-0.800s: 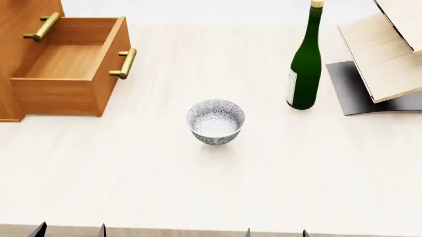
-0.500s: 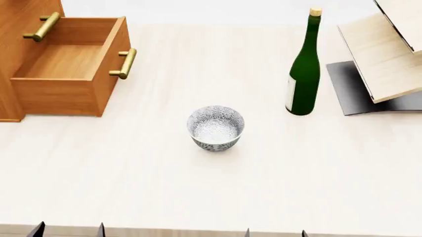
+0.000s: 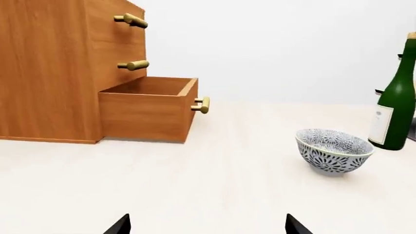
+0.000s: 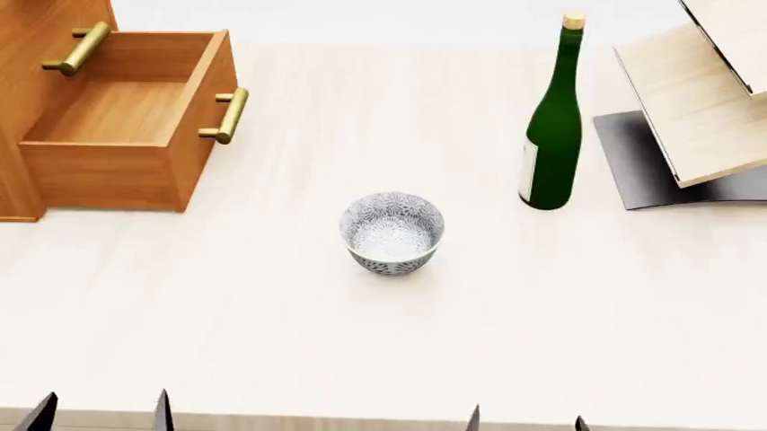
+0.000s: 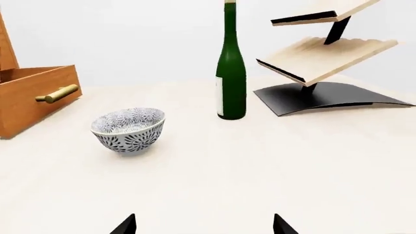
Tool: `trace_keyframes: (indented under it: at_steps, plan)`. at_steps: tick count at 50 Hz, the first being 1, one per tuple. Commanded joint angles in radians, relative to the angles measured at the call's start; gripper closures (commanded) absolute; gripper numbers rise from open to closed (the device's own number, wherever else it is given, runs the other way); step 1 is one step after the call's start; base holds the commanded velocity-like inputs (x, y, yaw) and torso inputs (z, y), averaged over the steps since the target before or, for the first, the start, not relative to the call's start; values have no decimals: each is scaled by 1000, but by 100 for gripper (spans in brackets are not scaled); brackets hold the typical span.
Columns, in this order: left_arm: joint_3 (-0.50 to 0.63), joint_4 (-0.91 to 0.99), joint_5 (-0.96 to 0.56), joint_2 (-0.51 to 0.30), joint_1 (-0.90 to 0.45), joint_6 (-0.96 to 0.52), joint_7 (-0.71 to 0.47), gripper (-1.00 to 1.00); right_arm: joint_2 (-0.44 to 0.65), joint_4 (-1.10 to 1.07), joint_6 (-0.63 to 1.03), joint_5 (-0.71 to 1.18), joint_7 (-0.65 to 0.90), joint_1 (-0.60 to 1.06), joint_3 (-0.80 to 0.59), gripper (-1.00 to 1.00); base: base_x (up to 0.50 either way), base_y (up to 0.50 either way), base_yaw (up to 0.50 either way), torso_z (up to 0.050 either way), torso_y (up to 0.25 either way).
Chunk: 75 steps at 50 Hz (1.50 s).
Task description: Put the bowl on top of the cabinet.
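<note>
The bowl [image 4: 392, 231], white with a dense dark floral pattern, stands upright and empty in the middle of the pale table; it also shows as bowl [image 3: 334, 150] and bowl [image 5: 128, 130]. The orange-brown cabinet [image 4: 36, 99] sits at the far left with its bottom drawer [image 4: 132, 117] pulled out; its top is out of view. My left gripper [image 4: 101, 415] and right gripper [image 4: 526, 420] are at the table's near edge, both open and empty, well short of the bowl. Only the dark tips show in the wrist views: left gripper [image 3: 206, 225], right gripper [image 5: 204, 225].
A tall green wine bottle [image 4: 551, 126] stands upright right of and behind the bowl. A pale slanted wooden rack [image 4: 701, 99] on a dark base fills the far right. The open drawer, with brass bar handles [image 4: 228, 115], juts toward the table's middle.
The bowl and bottle settled slightly, so they sit a little lower in the frame. Both pairs of fingertips shifted at the bottom edge: left pair leftward, right pair rightward.
</note>
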Motion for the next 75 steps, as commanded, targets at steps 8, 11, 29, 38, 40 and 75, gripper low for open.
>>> trace_keyframes:
  at_steps: [8, 11, 29, 38, 40, 75]
  plan:
    - [-133, 515, -112, -115, 23, -145, -83, -100, 141, -464, 271, 184, 114, 114, 235, -100, 0, 0, 0, 0, 0]
    - [-180, 608, -83, -171, -16, -180, -101, -100, 210, -545, 328, 208, 121, 162, 294, -100, 0, 0, 0, 0, 0]
    - [-848, 629, -666, -249, 44, -147, -58, -100, 387, -613, 395, 669, -50, 22, 950, -100, 0, 0, 0, 0, 0]
    - [-982, 580, -768, -212, 97, -104, -53, -100, 349, -568, 343, 807, -134, -31, 1145, -100, 0, 0, 0, 0, 0]
    - [-995, 574, -770, -206, 102, -97, -53, -100, 341, -559, 337, 828, -139, -34, 1168, -100, 0, 0, 0, 0, 0]
    - [-1002, 575, -747, -194, 104, -70, -54, -100, 293, -584, 287, 742, -204, -52, 1076, -100, 0, 257, 0, 0, 0]
